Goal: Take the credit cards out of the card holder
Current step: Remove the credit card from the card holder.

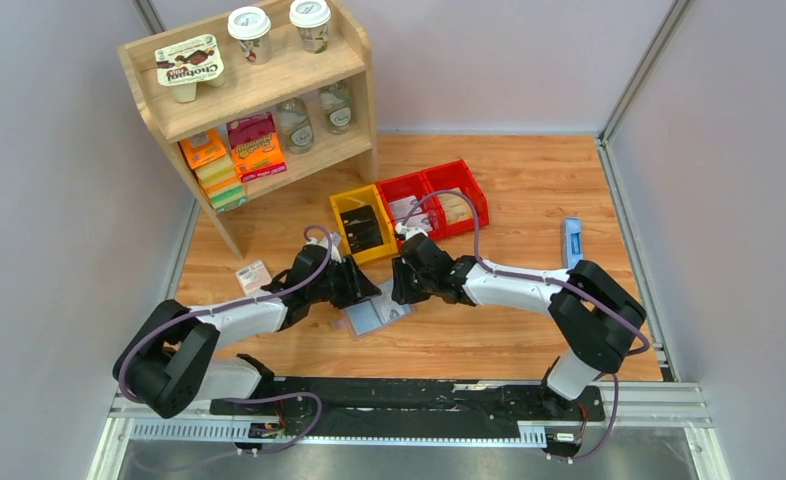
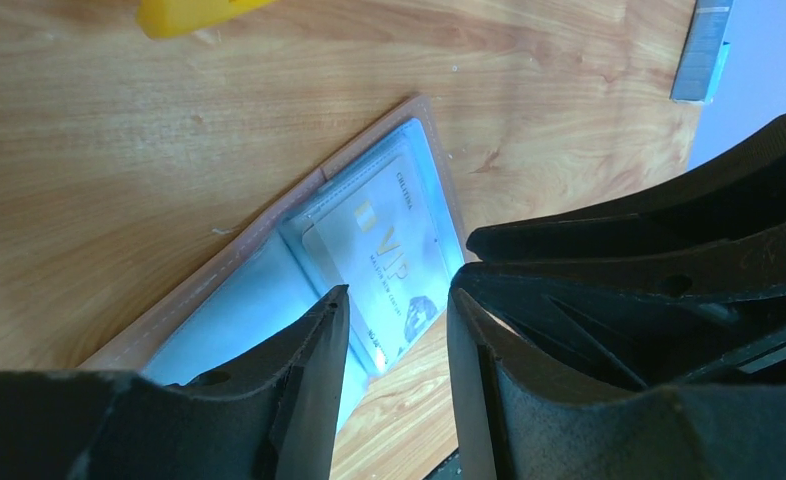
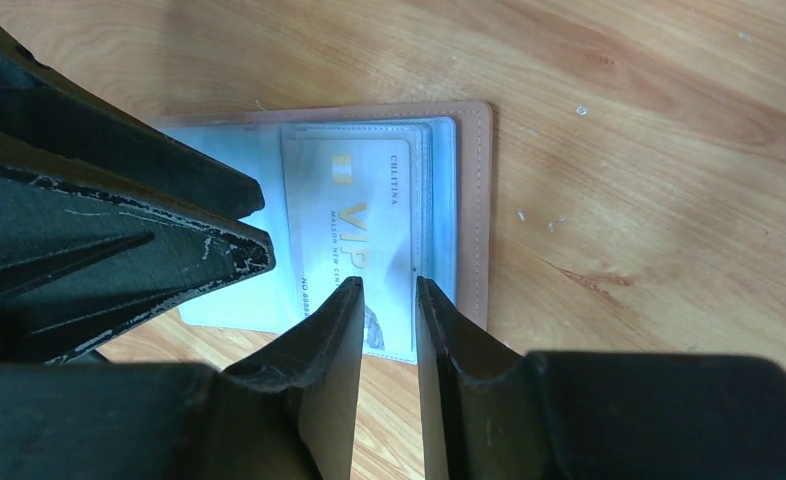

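Observation:
The card holder [image 1: 369,318] lies open on the wooden table between my two grippers, brown at the rim [image 3: 472,200] and blue-grey inside [image 2: 239,300]. A white credit card [image 3: 359,220] with gold "VIP" lettering sits in its right-hand pocket, and its lower edge sticks out a little past the holder; the same card [image 2: 384,250] shows in the left wrist view. My left gripper [image 2: 394,300] hovers open over the holder's near edge, holding nothing. My right gripper [image 3: 389,285] stands narrowly open just above the card's lower end, with bare table showing through the gap. In the top view the two grippers [image 1: 367,290] [image 1: 399,290] nearly meet.
A yellow bin [image 1: 347,197] and two red bins [image 1: 439,175] stand just behind the grippers. A wooden shelf [image 1: 249,90] with cups and packets fills the back left. A pink-and-white packet [image 1: 253,276] lies at the left, a narrow blue object [image 1: 572,243] at the right.

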You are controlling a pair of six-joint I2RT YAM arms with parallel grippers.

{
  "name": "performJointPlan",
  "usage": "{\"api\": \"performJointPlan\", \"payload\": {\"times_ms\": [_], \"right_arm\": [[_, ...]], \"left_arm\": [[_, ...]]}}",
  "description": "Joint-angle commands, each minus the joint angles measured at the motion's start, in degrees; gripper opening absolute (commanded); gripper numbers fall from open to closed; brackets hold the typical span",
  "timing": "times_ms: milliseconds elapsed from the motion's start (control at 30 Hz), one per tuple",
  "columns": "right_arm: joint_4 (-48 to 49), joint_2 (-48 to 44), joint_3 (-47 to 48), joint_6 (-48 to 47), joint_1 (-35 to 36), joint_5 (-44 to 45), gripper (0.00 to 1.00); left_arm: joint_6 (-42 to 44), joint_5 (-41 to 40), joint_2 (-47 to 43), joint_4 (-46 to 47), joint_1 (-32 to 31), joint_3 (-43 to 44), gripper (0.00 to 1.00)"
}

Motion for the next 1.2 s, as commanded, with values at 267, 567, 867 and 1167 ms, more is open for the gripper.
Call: {"api": "performJointPlan", "payload": {"times_ms": [267,567,867,1167], "right_arm": [[0.7,1.3,-1.4,-3.2,-1.6,-5.4,0.27],[3.2,1.3,-3.4,-2.2,-2.5,-6.5,0.26],[5.5,2.4,-4.8,-0.6,-2.8,-9.1,0.25],[6.3,2.1,-5.5,1.1,-3.3,-10.5,0.25]], "left_arm": [[-10.7,-5.8,3.0,10.3,-1.9,-6.0,0.49],[-13.9,-6.7,4.6,16.2,-3.5,-7.6,0.48],[-17.9,-8.5,5.4,26.9,-4.6,-11.5,0.39],[-18.3,-9.1,5.8,37.2,-4.7,-13.0,0.22]]}}
